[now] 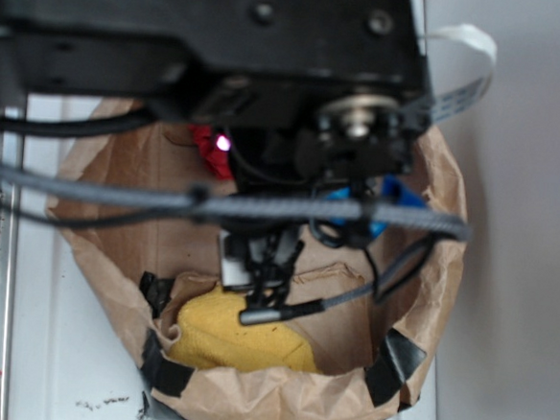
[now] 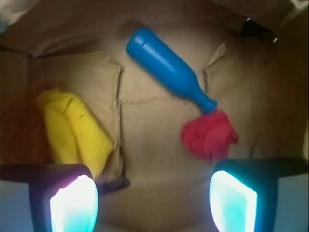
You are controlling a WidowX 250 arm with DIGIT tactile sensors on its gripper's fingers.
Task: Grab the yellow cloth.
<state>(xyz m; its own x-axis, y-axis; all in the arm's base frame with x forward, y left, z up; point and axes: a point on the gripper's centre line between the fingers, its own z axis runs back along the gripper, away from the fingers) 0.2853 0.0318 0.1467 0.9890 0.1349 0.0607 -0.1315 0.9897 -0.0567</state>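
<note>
Two glowing fingers [image 2: 75, 205] fill the bottom corners of the wrist view, spread wide apart with nothing between them, so the gripper [image 2: 153, 203] is released and holds nothing. Just beyond the left-hand finger in that view lies the yellow cloth [image 2: 75, 133], a thick, bunchy fold resting on the brown paper floor of the bag [image 2: 154, 140], close against the bag's side wall and touching neither finger. Past the other finger sits a small red cloth wad [image 2: 209, 135], well apart from the yellow one. The neck of a blue bottle [image 2: 166, 67] touches the top of the red wad, and the bottle lies on its side, slanting away toward the far wall of the bag.

In the exterior view the yellow cloth [image 1: 242, 337] lies at the near edge of the bag [image 1: 430, 269], behind its crumpled rim, which carries patches of black tape [image 1: 396, 367]. The gripper [image 1: 268, 267] hangs over the cloth's upper edge; whether it touches cannot be told. Gray cables [image 1: 117, 197] cross in front, and the black arm [image 1: 205, 41] blocks the top, with bits of red and blue showing beneath it
</note>
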